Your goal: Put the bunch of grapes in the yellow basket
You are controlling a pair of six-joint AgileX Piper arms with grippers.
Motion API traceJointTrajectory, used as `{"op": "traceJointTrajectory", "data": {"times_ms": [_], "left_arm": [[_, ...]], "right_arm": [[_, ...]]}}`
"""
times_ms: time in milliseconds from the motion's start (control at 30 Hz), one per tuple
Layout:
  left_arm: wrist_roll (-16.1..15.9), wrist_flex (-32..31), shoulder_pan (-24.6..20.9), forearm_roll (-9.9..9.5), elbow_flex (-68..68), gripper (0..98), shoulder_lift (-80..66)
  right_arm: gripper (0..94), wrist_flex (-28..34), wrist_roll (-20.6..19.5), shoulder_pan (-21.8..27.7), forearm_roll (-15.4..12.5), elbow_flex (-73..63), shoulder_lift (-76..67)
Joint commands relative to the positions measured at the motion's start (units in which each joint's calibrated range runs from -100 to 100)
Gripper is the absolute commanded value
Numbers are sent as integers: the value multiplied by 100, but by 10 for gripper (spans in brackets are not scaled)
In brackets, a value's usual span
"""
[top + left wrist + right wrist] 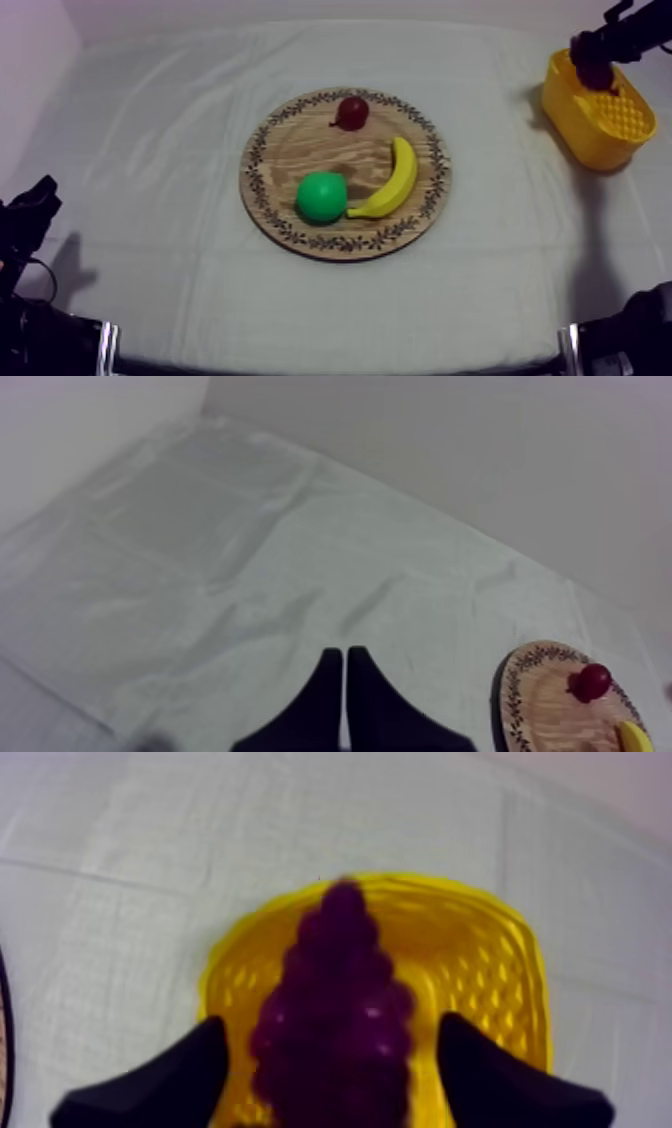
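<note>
The purple bunch of grapes (335, 1012) sits over the inside of the yellow basket (480, 952), between the fingers of my right gripper (332, 1020). The fingers are open, with a strip of yellow visible on each side of the bunch. In the top view the right gripper (592, 55) hangs over the far end of the basket (600, 125) at the table's right, with the grapes (597, 75) just below it. My left gripper (345, 666) is shut on nothing, low at the left (30, 215), far from the wooden board (300, 150).
On the board lie a small red fruit (352, 112), a banana (398, 180) and a round green fruit (321, 196). The left wrist view catches the board's edge (545, 696) with the red fruit (592, 681) and the banana tip (632, 736).
</note>
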Motion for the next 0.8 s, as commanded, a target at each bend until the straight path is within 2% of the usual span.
{"op": "traceJointTrajectory", "data": {"times_ms": [0, 100, 200, 500, 667, 767], "left_arm": [[0, -1, -3, 2, 0, 1, 5], [0, -1, -3, 2, 0, 1, 5], [0, -1, -3, 2, 0, 1, 5], [0, -1, -3, 2, 0, 1, 5], [0, -1, -3, 2, 0, 1, 5], [0, -1, -3, 2, 0, 1, 5]], "right_arm": [[755, 106, -89, 3, 58, -12, -3], [786, 221, -129, 17, 90, 9, -136], [771, 322, -86, 25, 18, 117, -466], [590, 448, -67, -238, -160, 1070, -2126], [486, 236, -406, -565, 32, 1933, -3280], [396, 70, -728, -829, 258, 2555, -4153]]}}
